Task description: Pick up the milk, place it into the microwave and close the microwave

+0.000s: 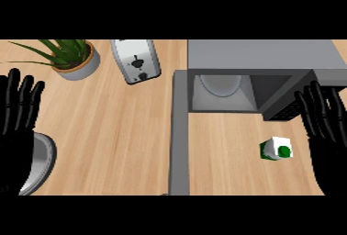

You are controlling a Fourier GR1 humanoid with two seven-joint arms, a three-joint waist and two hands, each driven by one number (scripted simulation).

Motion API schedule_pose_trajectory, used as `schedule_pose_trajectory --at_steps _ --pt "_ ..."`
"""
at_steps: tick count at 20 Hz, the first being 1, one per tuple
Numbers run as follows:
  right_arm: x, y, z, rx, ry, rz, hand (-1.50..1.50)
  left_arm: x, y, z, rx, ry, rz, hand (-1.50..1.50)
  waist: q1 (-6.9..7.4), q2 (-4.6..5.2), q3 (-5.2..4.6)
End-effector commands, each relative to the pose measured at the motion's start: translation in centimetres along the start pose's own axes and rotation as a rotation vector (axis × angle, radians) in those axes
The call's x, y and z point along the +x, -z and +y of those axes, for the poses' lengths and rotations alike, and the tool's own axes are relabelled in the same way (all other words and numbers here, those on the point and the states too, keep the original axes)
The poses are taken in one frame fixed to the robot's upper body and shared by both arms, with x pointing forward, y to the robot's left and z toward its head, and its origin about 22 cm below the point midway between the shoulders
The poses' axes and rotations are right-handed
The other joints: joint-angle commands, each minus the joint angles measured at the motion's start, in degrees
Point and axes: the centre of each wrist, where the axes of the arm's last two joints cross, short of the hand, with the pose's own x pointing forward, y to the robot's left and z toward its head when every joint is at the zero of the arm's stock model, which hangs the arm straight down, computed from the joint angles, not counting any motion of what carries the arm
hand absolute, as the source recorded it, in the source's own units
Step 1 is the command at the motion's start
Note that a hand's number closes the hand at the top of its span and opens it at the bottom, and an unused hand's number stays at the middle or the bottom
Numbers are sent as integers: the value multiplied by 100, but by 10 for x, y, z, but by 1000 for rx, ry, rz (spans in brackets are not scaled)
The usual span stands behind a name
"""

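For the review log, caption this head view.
Milk carton on counter before open microwave; left hand and right hand open.

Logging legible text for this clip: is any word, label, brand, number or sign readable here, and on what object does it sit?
None can be read.
Milk carton: white with green patches and a green round cap, no letters legible.
Toaster: dark slots and a lever only, no marking.
Microwave, door open: plain grey, no text visible.
Plant pot: plain.
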Motion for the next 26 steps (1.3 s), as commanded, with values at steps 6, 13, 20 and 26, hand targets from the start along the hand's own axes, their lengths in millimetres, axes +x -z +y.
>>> schedule_pose_trajectory --at_steps 6,13,20,26 --pt "27 -28 -70 143 61 -42 -150 7 8 -20 -37 -37 -46 -150 -242 -95 -156" --pt "43 -71 -74 243 100 -31 -150 22 -46 -3 108 -160 84 -150 -163 -109 -160" --pt "32 -85 -75 183 54 -5 -150 14 -90 17 113 -189 92 -150 -124 -95 -163" --pt "22 -108 -78 178 -23 -14 -150 23 -116 33 96 -185 96 -150 -123 -101 -163"
